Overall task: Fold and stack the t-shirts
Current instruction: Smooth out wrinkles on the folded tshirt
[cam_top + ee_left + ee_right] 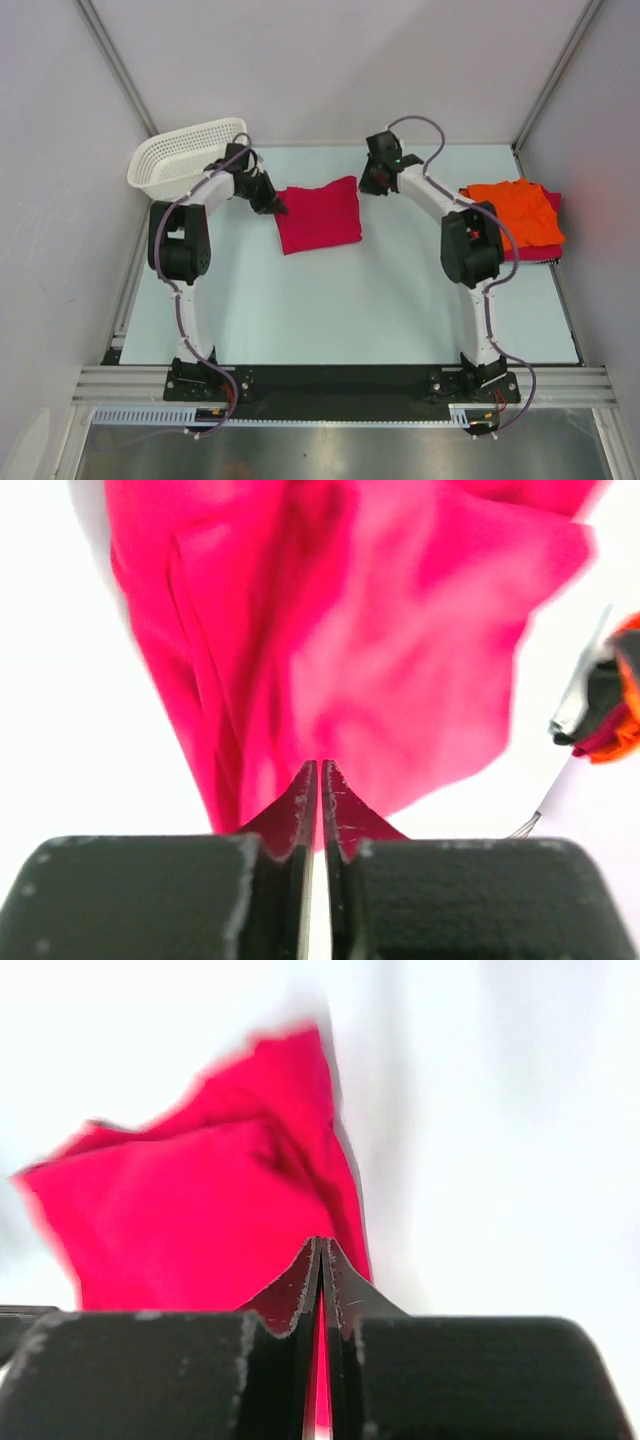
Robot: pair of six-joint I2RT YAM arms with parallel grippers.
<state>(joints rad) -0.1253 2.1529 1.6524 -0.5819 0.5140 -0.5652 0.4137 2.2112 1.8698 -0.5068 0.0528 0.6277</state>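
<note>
A folded crimson t-shirt [318,215] lies flat in the middle of the table. It also shows in the left wrist view [350,640] and the right wrist view [200,1210]. My left gripper [277,206] is shut, with its tips [320,767] at the shirt's left edge. My right gripper [372,186] is shut by the shirt's far right corner, its tips [321,1243] over the cloth's edge; red shows through the thin gap. An orange t-shirt [515,212] lies on another crimson shirt [540,252] at the right.
A white mesh basket [185,155] stands at the far left, just behind my left arm. The enclosure walls close in the table on the left, back and right. The right arm's elbow [470,245] sits next to the orange shirt.
</note>
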